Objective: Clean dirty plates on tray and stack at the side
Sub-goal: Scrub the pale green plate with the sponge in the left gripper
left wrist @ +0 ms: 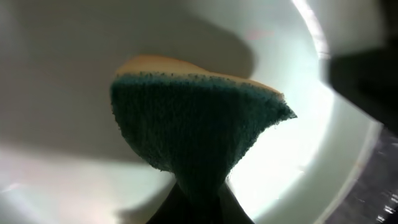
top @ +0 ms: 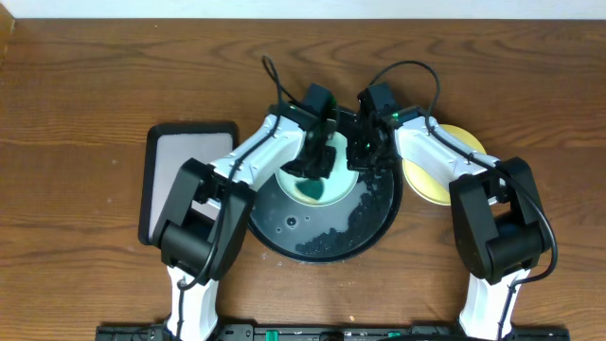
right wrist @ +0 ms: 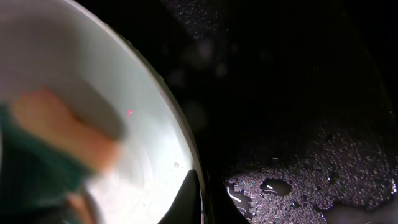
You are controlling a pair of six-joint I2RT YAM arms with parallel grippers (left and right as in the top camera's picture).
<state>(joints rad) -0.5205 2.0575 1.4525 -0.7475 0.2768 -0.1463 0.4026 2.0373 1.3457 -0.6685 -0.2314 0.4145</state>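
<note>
Two plates show from above. The mint plate (top: 289,182) lies on the far half of the round black tray (top: 379,213), which sits at the middle of the table (top: 85,114). The yellow plate (top: 437,169) rests on the table just right of the tray, partly under the right arm.

The left gripper (top: 317,166) is over the mint plate, clamped on a sponge (top: 311,192). In the left wrist view its dark fingers (left wrist: 186,208) pinch the sponge's narrow end. The green scrubbing side faces the camera, with a yellow layer along the far edge, and the pale plate fills the background.

The right gripper (top: 363,156) is at the plate's right edge. In the right wrist view its fingers (right wrist: 189,199) close on the rim, one on each side, and the sponge is a blur at the left.

Water droplets (right wrist: 273,185) and dark specks lie on the near and right parts of the tray.

A smaller rectangular tray (top: 185,175) lies on the table to the left, apart from the round one.
</note>
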